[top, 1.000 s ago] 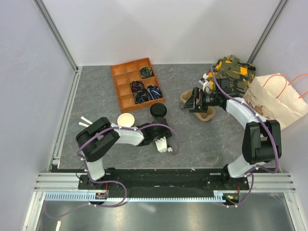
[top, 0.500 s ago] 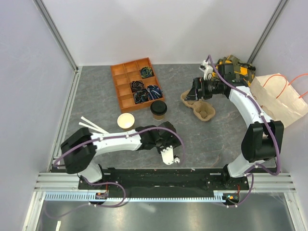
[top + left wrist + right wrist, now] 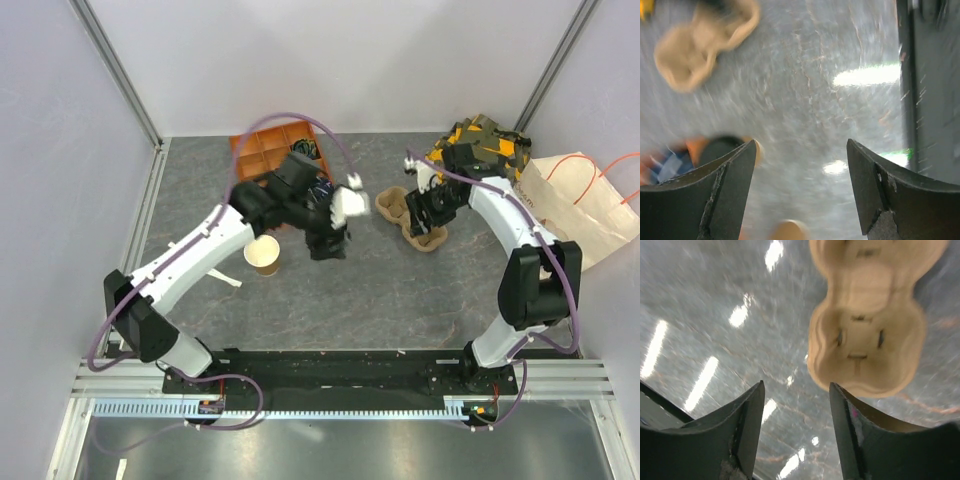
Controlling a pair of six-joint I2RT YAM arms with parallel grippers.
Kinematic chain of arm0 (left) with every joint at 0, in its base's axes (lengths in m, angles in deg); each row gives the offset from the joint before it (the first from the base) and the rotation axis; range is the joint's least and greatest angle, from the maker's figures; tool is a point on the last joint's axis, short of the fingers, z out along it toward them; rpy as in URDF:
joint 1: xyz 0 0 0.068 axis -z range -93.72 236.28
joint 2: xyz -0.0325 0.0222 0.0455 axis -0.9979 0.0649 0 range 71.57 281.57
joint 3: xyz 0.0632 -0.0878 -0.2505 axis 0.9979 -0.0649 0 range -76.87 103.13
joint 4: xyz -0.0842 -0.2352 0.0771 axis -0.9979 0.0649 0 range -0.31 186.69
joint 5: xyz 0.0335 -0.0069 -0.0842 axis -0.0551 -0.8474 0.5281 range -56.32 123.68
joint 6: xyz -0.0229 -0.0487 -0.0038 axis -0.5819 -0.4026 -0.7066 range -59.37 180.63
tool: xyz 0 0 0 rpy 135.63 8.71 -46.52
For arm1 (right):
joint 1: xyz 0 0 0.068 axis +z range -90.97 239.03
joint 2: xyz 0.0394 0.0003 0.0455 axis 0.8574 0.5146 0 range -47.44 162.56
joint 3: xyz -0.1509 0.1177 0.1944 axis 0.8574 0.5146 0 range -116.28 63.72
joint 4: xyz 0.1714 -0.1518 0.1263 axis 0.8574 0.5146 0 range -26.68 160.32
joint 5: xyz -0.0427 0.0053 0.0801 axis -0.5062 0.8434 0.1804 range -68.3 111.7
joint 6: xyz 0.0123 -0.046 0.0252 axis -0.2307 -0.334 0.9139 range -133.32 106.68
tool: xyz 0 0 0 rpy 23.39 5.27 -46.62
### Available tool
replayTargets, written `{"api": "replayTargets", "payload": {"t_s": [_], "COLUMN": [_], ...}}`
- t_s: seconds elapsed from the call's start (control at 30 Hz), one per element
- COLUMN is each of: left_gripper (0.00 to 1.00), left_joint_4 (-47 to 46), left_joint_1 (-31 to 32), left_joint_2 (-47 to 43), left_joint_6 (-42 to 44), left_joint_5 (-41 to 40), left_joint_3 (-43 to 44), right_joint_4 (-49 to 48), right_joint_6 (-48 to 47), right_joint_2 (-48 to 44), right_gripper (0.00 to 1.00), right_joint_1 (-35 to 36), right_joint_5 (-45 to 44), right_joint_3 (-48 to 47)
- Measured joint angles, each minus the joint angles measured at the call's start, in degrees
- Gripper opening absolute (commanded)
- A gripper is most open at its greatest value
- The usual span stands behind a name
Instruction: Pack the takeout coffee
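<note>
Here, at the left claw (image 3: 328, 240): fingers spread wide, gripping nothing, with grey stone-patterned worktop (image 3: 400, 300) and part of a tan paper cup in the gap between them in the left wrist view. Just past the tip of the finger on the left of that view, and partly hidden behind it: the takeout coffee (image 3: 720, 149), a small tan-brown paper cup with a round black plastic lid. Blurred, outside the gap, and impossible to tell whether touching the finger or just beside it. From above, covered by this claw and its wrist, so not to be placed more exactly there.

Close to the left of the same claw: a lidless tan paper cup (image 3: 264, 254) with a cream inside, upright on the worktop. Behind the claw, at the far side: an orange divided tray (image 3: 262, 165) with dark bundles in some compartments.

Over at the right claw (image 3: 425, 212): fingers parted too, though less widely, and clamped on nothing. Hanging low over a moulded brown pulp cup carrier (image 3: 865, 340), with the nearest pocket just beyond the fingertips and its slotted floor in plain sight. Well apart from the takeout coffee.

Beyond the right claw, toward the far right corner: a camouflage-patterned cloth bundle (image 3: 480, 140) with orange patches. Beside that, a tan paper bag (image 3: 570, 205) with orange cord handles.
</note>
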Motion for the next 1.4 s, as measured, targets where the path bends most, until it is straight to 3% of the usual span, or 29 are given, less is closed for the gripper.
{"api": "replayTargets", "payload": {"t_s": [0.13,0.27,0.53,1.17,1.33,1.4], "left_gripper": [0.81,0.81,0.81,0.82,0.82,0.82], "left_joint_4": [-0.94,-3.28,-5.03,-6.69,-6.71,-6.71], "left_joint_1": [-13.44,-18.45,-19.04,-19.04,-19.04,-19.04], "left_joint_2": [-0.09,-1.53,-3.58,-3.80,-3.82,-3.82], "left_joint_6": [-13.75,-21.77,-26.93,-28.04,-28.06,-28.06], "left_joint_5": [9.64,14.53,18.38,21.20,21.22,21.31], "left_joint_3": [-0.24,-2.91,-5.29,-7.34,-7.34,-7.34], "right_joint_4": [0.20,-1.14,-3.41,-4.15,-4.04,-3.98], "right_joint_6": [-1.29,-1.33,-1.33,-1.33,-1.33,-1.33], "right_joint_2": [0.74,3.13,8.59,11.63,13.18,13.31], "right_gripper": [0.58,0.55,0.46,0.44,0.34,0.37], "right_joint_1": [1.84,3.10,3.87,3.91,3.91,3.93], "right_joint_5": [-3.85,-5.57,-7.04,-7.45,-7.41,-7.37], "right_joint_3": [4.26,4.48,4.04,-0.07,-0.11,-0.17]}}
